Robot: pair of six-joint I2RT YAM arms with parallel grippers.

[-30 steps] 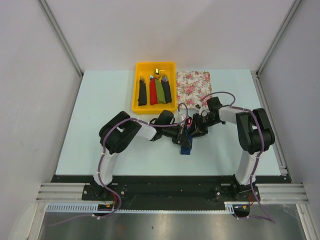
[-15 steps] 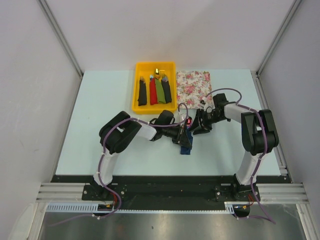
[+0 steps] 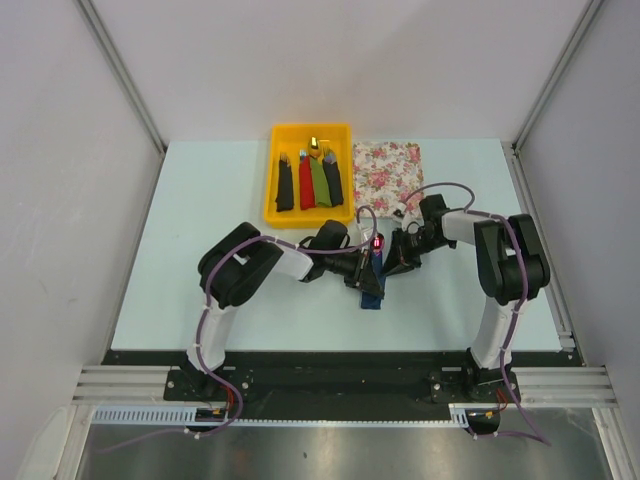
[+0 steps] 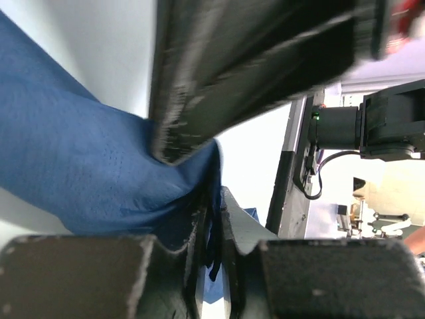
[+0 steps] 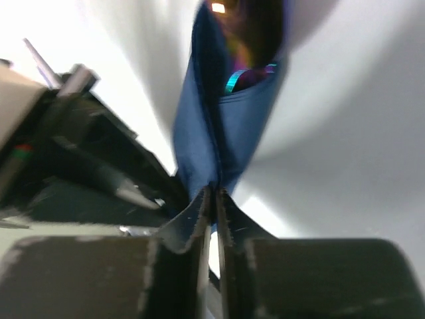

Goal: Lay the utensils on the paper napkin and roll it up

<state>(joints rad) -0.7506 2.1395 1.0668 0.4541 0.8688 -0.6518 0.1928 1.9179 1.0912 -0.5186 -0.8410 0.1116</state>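
1. Top view: the paper napkin (image 3: 372, 292) lies as a narrow blue bundle on the table (image 3: 200, 200), in front of the yellow tray (image 3: 268, 185) and the floral mat (image 3: 388, 172). The left gripper (image 3: 364, 278) and right gripper (image 3: 393, 264) meet over its middle. A red glint at the far end looks like the spoon among the utensils (image 3: 377, 243). From this height I cannot tell how either claw is set.

2. Left wrist view: the left gripper (image 4: 214, 222) has its jaws drawn together, clamping a fold of the paper napkin (image 4: 80, 173). A dark blurred block crosses the top; what it is I cannot tell.

3. Right wrist view: the right gripper (image 5: 212, 206) pinches the lower tip of the paper napkin (image 5: 219, 126), with its jaws nearly touching. The utensils (image 5: 249, 76) show iridescent inside the fold.

4. Judgement: the utensils are placed and the rolling is in hand. The next move calls for the left gripper to let go while the right gripper holds the bundle. It should be gentle, since thin paper may tear and the utensils may slip out of the open end.
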